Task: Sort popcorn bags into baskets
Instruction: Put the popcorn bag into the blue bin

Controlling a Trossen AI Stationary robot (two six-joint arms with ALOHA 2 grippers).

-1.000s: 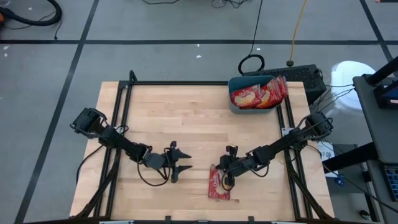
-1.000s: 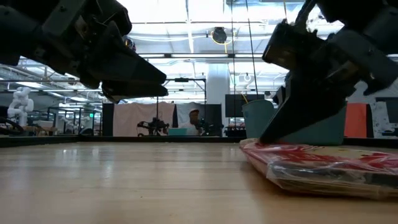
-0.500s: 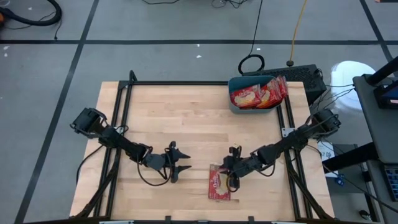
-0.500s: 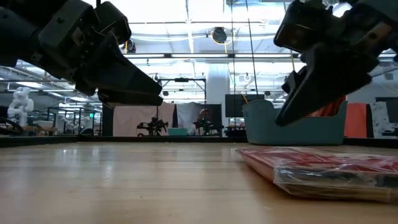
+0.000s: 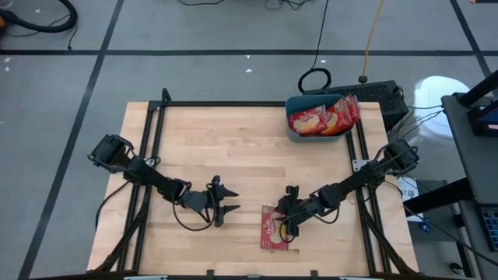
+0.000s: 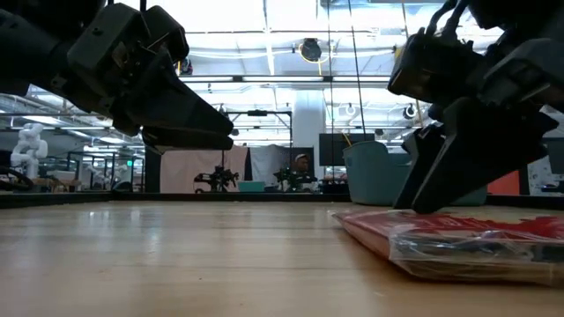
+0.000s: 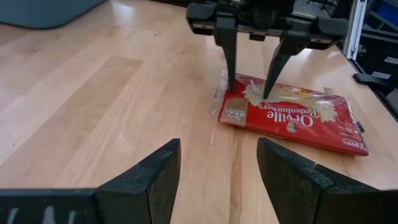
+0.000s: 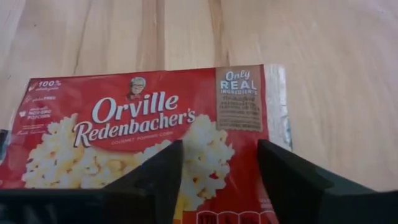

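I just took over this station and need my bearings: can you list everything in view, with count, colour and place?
popcorn bag on the table: one, red with a yellow-cream popcorn picture, flat on the wood near the front edge, under the right gripper.
popcorn bags in the bin: several, exact count unclear, red and yellow.
bin: one, teal-blue, far right corner of the table.
table: one, light wood, black frame.
left gripper: jaws open, hovering left of the loose bag.
right gripper: jaws open, tips at the loose bag's far end.
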